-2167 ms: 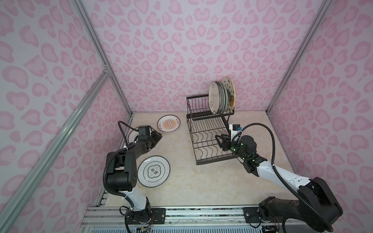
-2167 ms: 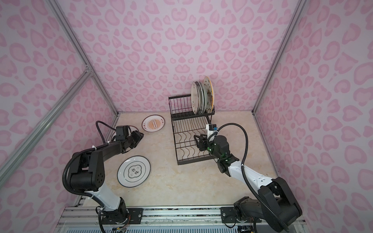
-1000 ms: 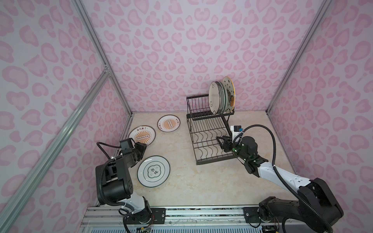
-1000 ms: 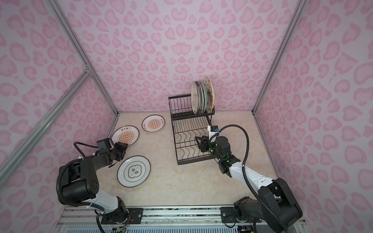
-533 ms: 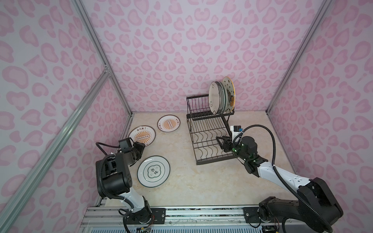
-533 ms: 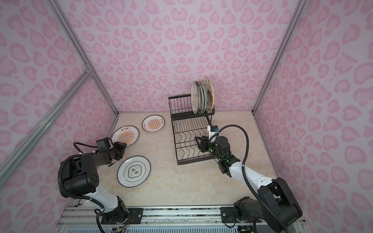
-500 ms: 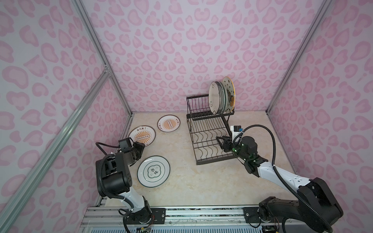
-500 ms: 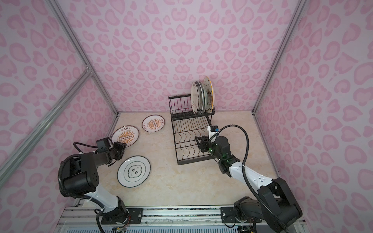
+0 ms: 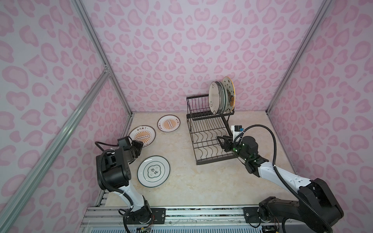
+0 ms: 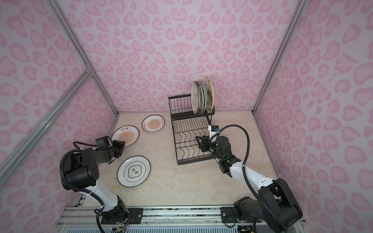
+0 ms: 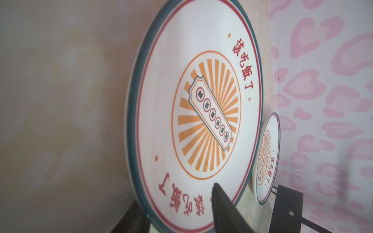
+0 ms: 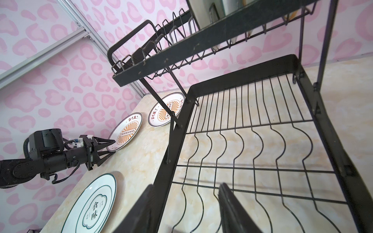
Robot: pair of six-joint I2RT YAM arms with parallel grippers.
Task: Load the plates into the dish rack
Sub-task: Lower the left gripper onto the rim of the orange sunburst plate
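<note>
1. Straddling the near rim of the left sunburst plate (image 9: 142, 135) with the left gripper (image 9: 140, 144), jaws partly apart; clamped or merely touching, impossible to tell.
2. Finding that plate flat on the table (image 9: 201, 181), just beside the left wall (image 9: 90, 121).
3. Hovering over the dish rack (image 12: 201, 45) lower tray with the right gripper (image 9: 221, 141), half apart, empty.
4. Risking a shallow bite sliding off glaze, or shoving the plate into that wall.
5. Nearby: second sunburst plate (image 9: 168, 123) farther right, green-ringed plate (image 9: 153, 171) nearer, racked plates (image 9: 217, 98) upright far.
6. Blocking the tray slots: right gripper itself.
</note>
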